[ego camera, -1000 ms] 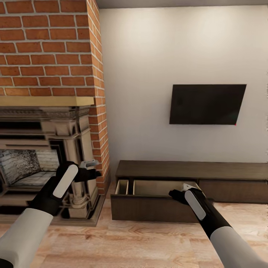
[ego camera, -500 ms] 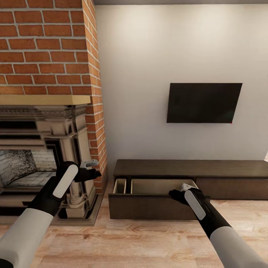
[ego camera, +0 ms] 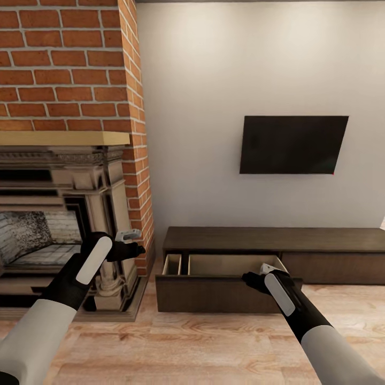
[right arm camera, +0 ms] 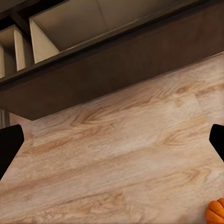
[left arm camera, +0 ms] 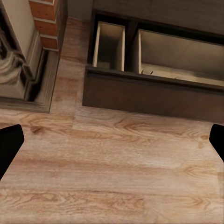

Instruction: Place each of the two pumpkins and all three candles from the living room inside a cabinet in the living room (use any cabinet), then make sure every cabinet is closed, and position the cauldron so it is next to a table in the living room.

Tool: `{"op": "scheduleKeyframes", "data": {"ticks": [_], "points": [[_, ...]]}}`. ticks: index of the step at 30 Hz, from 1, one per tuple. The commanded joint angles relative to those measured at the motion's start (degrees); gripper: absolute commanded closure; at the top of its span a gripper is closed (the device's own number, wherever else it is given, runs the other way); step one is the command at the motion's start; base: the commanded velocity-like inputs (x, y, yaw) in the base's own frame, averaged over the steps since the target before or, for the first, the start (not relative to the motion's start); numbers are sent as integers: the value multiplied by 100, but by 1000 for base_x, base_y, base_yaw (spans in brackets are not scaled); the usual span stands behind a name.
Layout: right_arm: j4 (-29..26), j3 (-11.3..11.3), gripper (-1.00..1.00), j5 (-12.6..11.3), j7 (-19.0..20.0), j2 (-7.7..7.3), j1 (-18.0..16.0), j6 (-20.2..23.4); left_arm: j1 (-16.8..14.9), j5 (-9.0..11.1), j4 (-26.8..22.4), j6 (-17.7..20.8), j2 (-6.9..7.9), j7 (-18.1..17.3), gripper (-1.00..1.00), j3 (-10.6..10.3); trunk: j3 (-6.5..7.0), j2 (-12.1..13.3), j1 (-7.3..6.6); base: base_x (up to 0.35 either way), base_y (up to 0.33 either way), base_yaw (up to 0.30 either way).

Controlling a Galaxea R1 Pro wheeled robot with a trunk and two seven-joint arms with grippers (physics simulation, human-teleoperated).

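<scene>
Since a second ago the view has drifted right; both grippers, left gripper (ego camera: 131,243) and right gripper (ego camera: 255,278), hang spread wide and empty before the cabinet (ego camera: 267,243) with its drawer pulled out, low in frame, so fetching a pumpkin (right arm camera: 215,211) looks next.

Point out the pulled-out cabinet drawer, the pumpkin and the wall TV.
cabinet drawer (ego camera: 214,294): head view, on its dark front panel.
pumpkin (right arm camera: 217,211): right wrist view, on the orange ribbed part showing at the picture's edge.
TV (ego camera: 293,144): head view, on the middle of the black screen.
</scene>
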Motion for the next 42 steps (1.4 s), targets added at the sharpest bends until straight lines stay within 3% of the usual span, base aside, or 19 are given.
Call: {"op": "scheduleKeyframes", "data": {"ticks": [1,8,17,18,19,25,27,29,33,42], "points": [[-8,29,-100,-59,-58,-5,-5,3,-7,57,-2,-3,6,58,-100,-15,-25,-45,22,0,0,0],[-8,43,-100,-58,-58,10,-5,3,-4,37,9,-86,5,62,-100,-15,-151,-326,176,0,0,0],[-56,74,-100,-43,-64,33,-5,-10,34,26,23,-477,22,45,-100,-47,-313,-687,374,0,0,0],[-64,79,-100,-37,-64,39,-5,-15,70,24,24,-541,28,44,-100,-51,-331,-727,396,0,0,0],[-79,138,-100,-15,-60,88,-5,-25,258,18,22,-918,47,37,-100,-65,-349,-767,418,0,0,0],[-153,505,-100,23,-93,142,-3,-49,453,15,105,-1464,33,39,-100,-163,-456,-1008,550,0,0,0],[-178,631,-100,27,-104,151,5,-100,517,14,321,-1869,16,39,-100,-401,-492,-1088,593,0,0,0],[-192,725,-100,34,-106,163,151,-454,558,22,693,-2453,9,40,-100,-934,-528,-1168,637,0,0,0],[-195,774,-100,32,-97,169,422,-1099,576,25,1073,-3179,6,30,-100,-1390,-600,-1329,725,0,0,0],[-194,881,-100,43,-87,173,930,-1903,590,17,1978,-4330,-9,-381,-100,-1850,-761,-1690,923,0,0,0]]}}
